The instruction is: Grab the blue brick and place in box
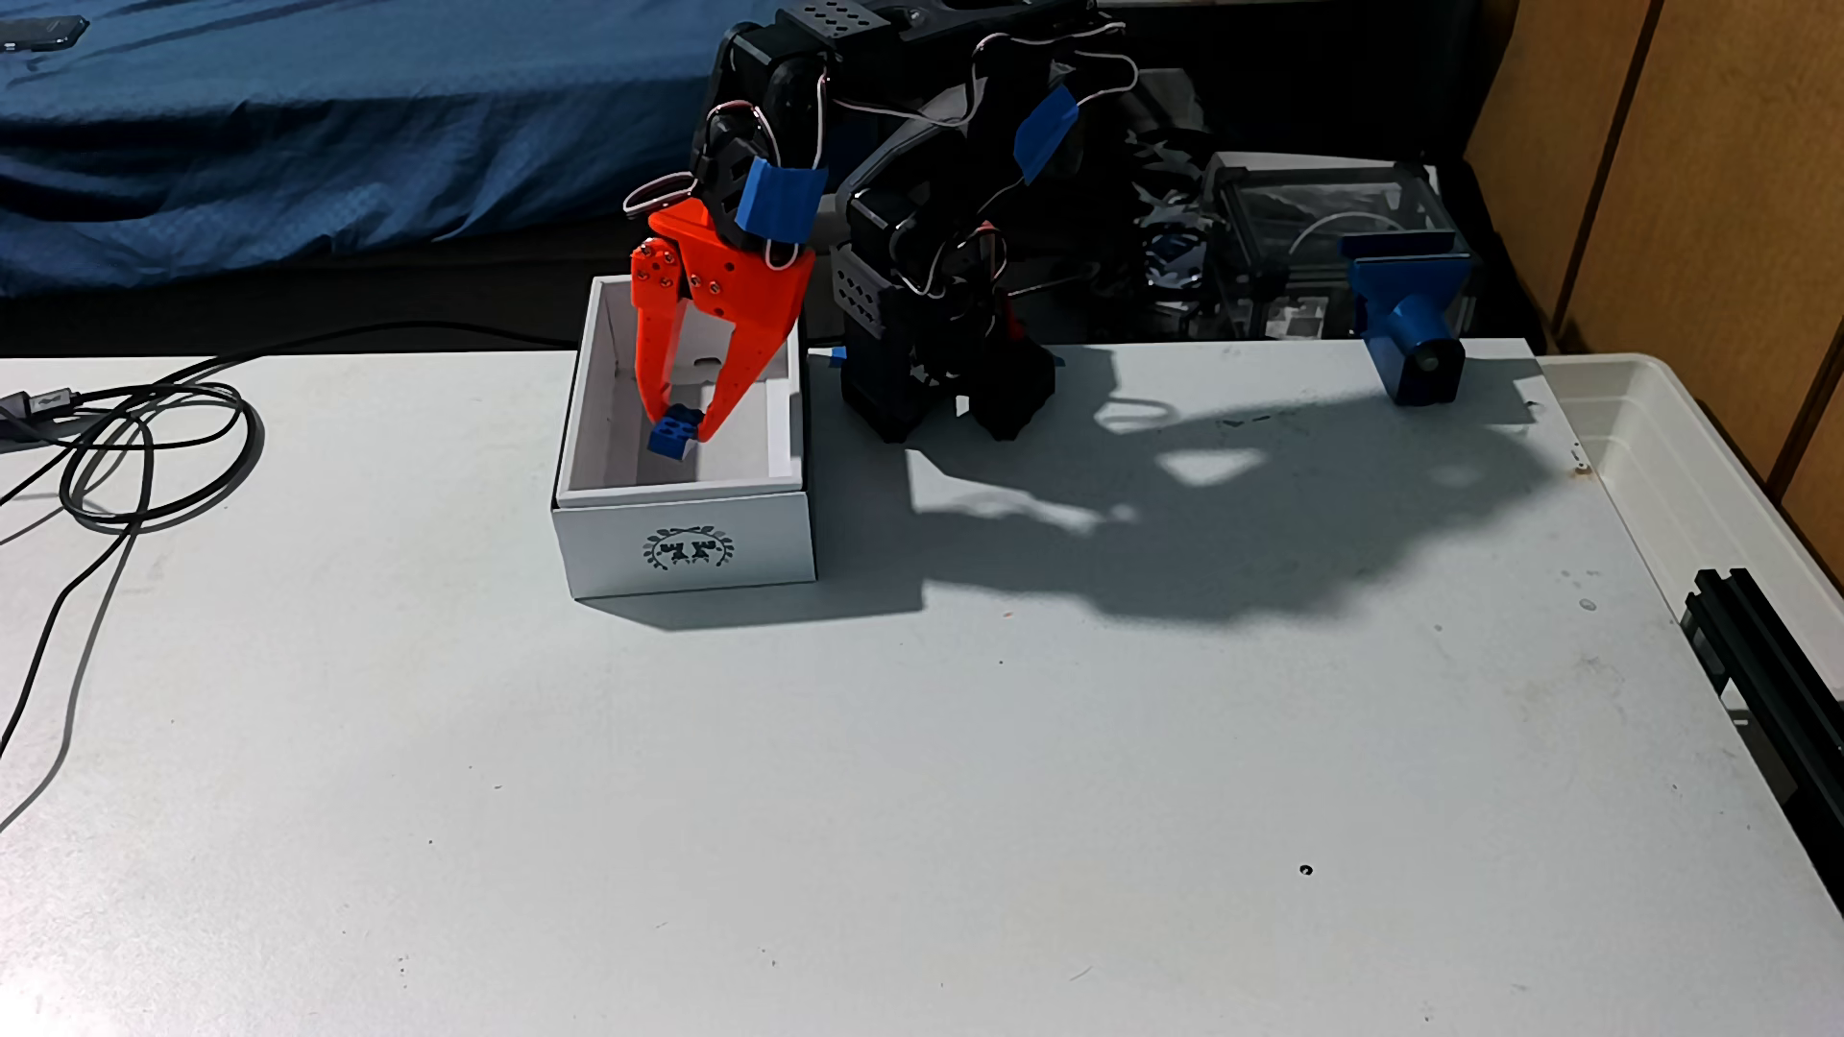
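Observation:
In the fixed view the white box (689, 543), with a dark wreath logo on its front wall, stands on the table at the back, left of the arm's black base. My orange gripper (682, 431) reaches down into the box from above. Its two fingers converge on the small blue brick (671, 439), which sits tilted between the tips, inside the box and below its rim. The gripper is shut on the brick. The box's front wall hides the floor under the brick, so I cannot tell whether the brick touches the floor.
The arm's black base (938, 384) stands just right of the box. A blue clamp-like part (1407, 324) sits at the table's back right, and a translucent bin (1696, 469) beside the right edge. Coiled black cables (130, 449) lie at the left. A black rail (1761, 658) sits at the right.

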